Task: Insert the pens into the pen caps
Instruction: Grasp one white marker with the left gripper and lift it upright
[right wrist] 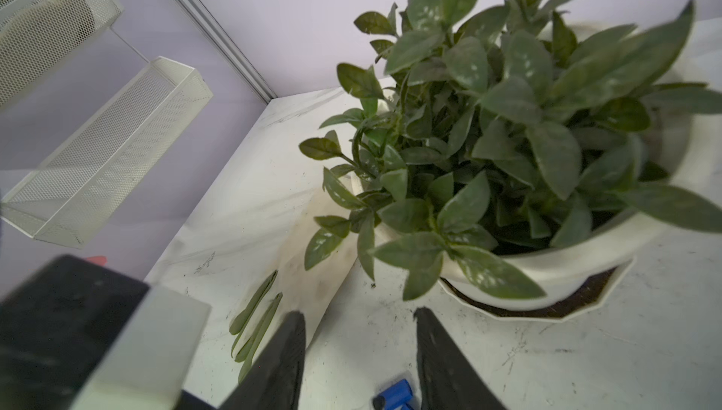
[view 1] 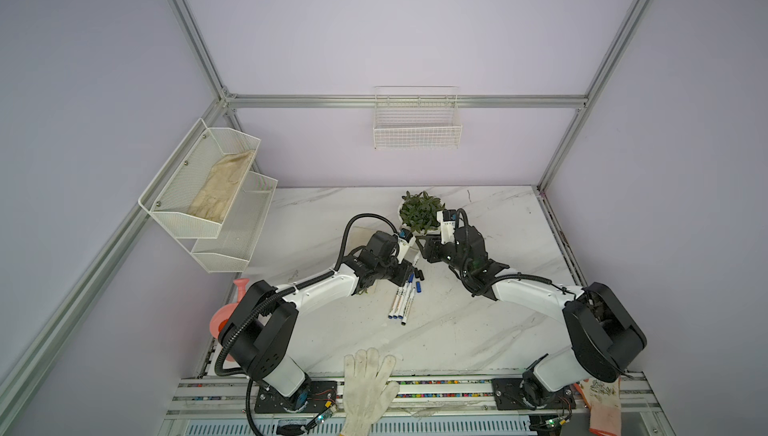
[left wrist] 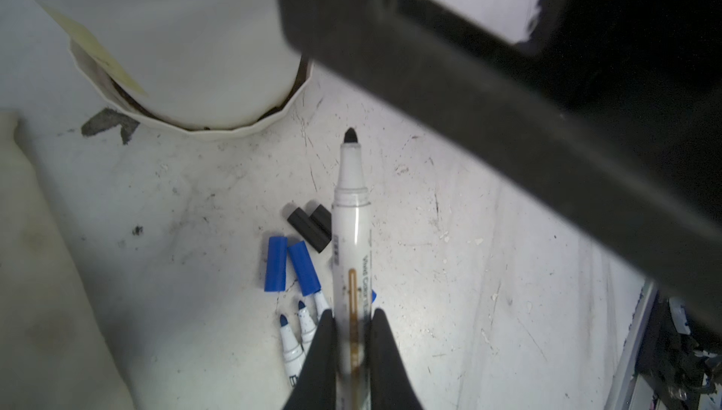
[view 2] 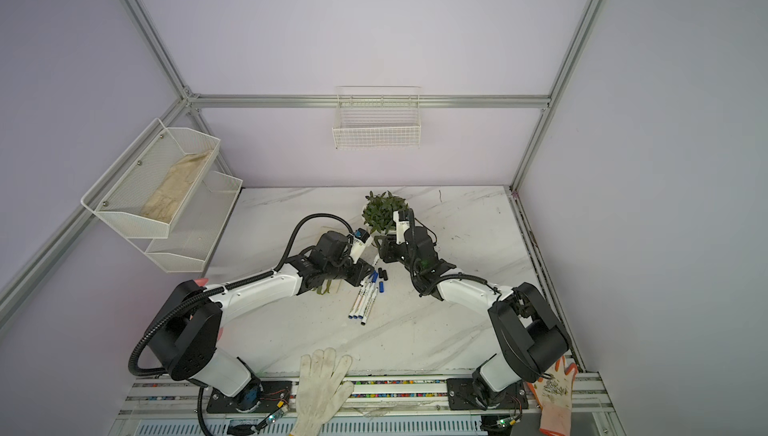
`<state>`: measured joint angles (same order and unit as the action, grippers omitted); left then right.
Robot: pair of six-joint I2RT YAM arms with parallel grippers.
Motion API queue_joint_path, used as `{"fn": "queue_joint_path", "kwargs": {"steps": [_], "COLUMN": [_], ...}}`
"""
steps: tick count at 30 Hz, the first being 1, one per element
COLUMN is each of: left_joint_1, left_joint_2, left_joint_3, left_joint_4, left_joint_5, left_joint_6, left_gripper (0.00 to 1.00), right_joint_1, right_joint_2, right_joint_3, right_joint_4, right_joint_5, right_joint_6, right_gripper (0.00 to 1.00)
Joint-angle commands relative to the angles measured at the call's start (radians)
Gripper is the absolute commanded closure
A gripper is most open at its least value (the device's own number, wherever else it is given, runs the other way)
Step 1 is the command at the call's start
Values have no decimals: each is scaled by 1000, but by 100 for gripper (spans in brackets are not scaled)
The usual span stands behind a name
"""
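The left gripper (left wrist: pixel 349 316) is clamping a black-tipped pen (left wrist: pixel 351 232) by its barrel. The pen's long axis is running straight out from the fingers, nib toward the plant pot (left wrist: pixel 195 56) near the counter's (view 1: pixel 478 322) back edge. Two black caps (left wrist: pixel 310 228) are lying mid-counter just beside that barrel, next to the blue caps (left wrist: pixel 276 263) and the other pens (view 1: pixel 401 301). The right gripper (right wrist: pixel 359 312) is hovering part-open and empty above them, so it is probably about to take the pen from the left gripper.
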<state>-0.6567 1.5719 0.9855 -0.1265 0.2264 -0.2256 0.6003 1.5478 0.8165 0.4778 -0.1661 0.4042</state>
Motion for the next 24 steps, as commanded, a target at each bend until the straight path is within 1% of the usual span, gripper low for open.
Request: {"fn": "queue_joint_path", "kwargs": {"steps": [1,6,10,13,18,20,24], "left_joint_1": [3,2,2,3,2,3,3], "left_joint_2": [-63,-79,-82,-82,-82,-81,-81], "left_joint_3": [-16,-21,-28,-33,-42,-44,-53], "left_joint_4": [112,115,121,125,139,141,145], "left_joint_5": [-13,-19,-22,-26,-35,-32,-18], "left_joint_6": [-4,-4,-11,-16,-24,-28,-34], "left_gripper": [100,100,100,100,100,100,100], "right_joint_1": [-5,-4,-5,-5,-4,-5,-5], "right_joint_2": [40,53,58,47,18,8,14], "right_joint_3": [32,39,44,42,49,42,48], "right_joint_4": [31,28,24,19,-45,-47,-44], "right_joint_5": [-65,-92,-128,-174,-249,-249,-259], "right_joint_6": [41,23,15,-5,-65,-66,-65], "right_gripper": [51,52,57,59,61,66,92]}}
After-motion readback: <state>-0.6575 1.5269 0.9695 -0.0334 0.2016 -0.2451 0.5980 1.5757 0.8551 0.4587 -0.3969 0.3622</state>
